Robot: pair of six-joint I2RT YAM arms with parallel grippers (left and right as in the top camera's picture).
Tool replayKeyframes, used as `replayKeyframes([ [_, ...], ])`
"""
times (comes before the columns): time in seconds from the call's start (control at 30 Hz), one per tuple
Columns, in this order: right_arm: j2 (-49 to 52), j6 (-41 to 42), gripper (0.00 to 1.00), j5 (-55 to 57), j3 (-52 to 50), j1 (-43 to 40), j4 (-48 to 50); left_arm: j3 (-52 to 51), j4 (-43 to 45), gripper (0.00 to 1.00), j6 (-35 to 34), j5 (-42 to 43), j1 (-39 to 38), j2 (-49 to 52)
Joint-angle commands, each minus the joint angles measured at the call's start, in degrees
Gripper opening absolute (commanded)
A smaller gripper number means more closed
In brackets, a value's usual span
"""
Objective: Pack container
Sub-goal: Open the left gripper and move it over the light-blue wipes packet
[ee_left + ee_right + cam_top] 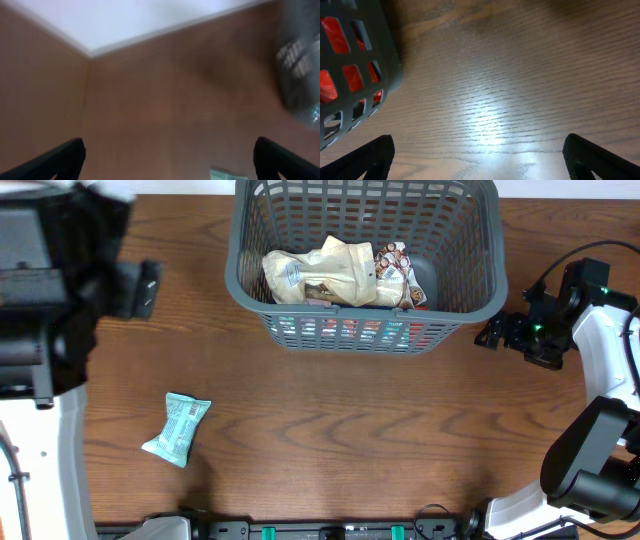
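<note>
Overhead shows the container (236,275) at the far middle of the tabletop (350,450), already holding a cream snack bag (320,275) and a red-and-brown printed packet (396,268). 1 teal snack packet (178,428) lies outside it, well apart, toward the near left. The left hand (148,288) sits at the far left, blurred, and the right hand (490,335) is just beside the container's near right corner. Packing looks nearly done, with this last packet not yet loaded. The next move calls for the left hand to come down over the teal packet, close on it and carry it above the rim.

Left wrist view, heavily blurred, shows what overhead cannot: the 2 fingers stand wide apart with nothing between them. Only a sliver of the teal packet shows at the bottom edge, and the container is a grey smear at the right.

Right wrist view likewise shows its fingers spread and empty over bare wood. The container's rounded corner fills the left, and red packaging glows through its slots, low contents that overhead mostly hides beneath the cream bag.
</note>
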Motion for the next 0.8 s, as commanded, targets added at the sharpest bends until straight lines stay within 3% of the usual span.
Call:
replayKeyframes([
  [0.0,-0.92,-0.87,0.99,-0.46,-0.22,0.76,0.11,-1.27,-6.1,0.99,-3.28,4.59,5.38,1.07],
  [0.17,-0.92,-0.87,0.99,-0.46,-0.22,0.76,0.15,-10.91,-9.73,0.99,1.68,8.92,9.53,1.25],
  [0.37,-0.92,-0.85,0.99,-0.48,-0.22,0.76,1.03,-30.08,-0.15,0.99,2.25,8.83,10.08,1.29],
  [0.57,-0.92,-0.83,0.99,-0.48,-0.22,0.76,1.18,-46.34,8.37,0.98,-1.42,8.85,9.94,1.29],
  [0.77,-0.92,-0.81,0.99,-0.48,-0.22,0.76,1.31,-54.27,13.11,0.99,-1.42,8.85,7.56,1.29],
])
